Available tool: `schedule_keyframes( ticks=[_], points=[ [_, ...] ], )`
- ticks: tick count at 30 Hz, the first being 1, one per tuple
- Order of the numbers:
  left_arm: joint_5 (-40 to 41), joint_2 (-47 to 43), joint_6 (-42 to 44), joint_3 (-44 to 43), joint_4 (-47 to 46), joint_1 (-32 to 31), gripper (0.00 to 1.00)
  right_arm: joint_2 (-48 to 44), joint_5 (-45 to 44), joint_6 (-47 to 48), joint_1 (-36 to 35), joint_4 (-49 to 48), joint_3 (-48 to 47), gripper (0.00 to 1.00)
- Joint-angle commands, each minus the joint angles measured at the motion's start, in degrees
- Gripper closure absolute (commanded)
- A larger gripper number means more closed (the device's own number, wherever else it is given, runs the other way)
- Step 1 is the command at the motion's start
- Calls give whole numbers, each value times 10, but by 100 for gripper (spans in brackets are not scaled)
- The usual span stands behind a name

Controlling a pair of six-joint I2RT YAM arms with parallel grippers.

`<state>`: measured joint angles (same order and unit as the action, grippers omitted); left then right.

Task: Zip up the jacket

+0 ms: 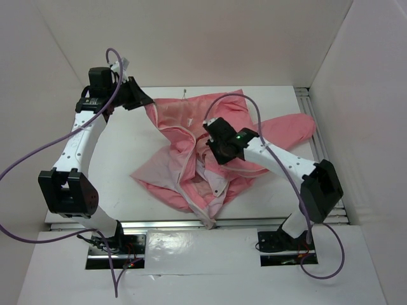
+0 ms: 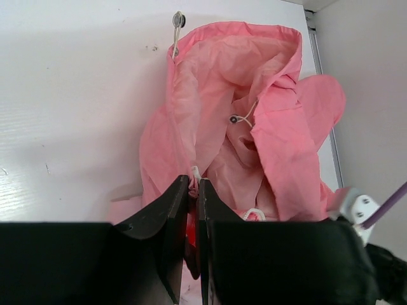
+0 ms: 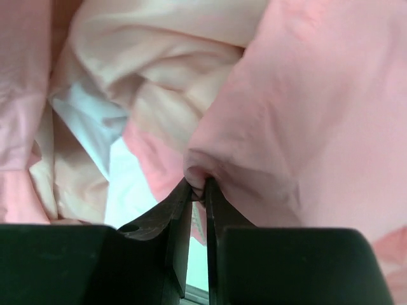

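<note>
Left hand (image 2: 194,184) and right hand (image 3: 198,187) each pinch the jacket (image 1: 172,117).
Its thin fabric may slip from either pinch if I pull it taut too hard.

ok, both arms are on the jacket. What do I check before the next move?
1. Left pincer grips the jacket: ok, jaws closed on a pink edge.
2. Right pincer grips fabric: ok, a pink fold is pinched.
3. Zipper pull in either grip: cannot tell.
4. Front edges lined up: not ok, jacket bunched, lining exposed.
5. Cord toggle clear of both pincers: ok, it lies on the table beyond the jacket.
</note>
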<state>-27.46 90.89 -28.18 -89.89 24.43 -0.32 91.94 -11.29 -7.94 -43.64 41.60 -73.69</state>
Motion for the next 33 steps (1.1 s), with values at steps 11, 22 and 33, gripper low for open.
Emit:
schedule_keyframes(
  ticks=[11,22,33],
  points=[
    [-48,-27,24,1,-11,-13,100,-144,145,-75,111,-105,-4,100],
    [-271,-69,38,95,-137,-33,100,-168,215,-140,155,-327,9,100],
    [-379,-99,-80,188,-378,-38,100,-128,365,-207,157,-499,50,100]
  ],
)
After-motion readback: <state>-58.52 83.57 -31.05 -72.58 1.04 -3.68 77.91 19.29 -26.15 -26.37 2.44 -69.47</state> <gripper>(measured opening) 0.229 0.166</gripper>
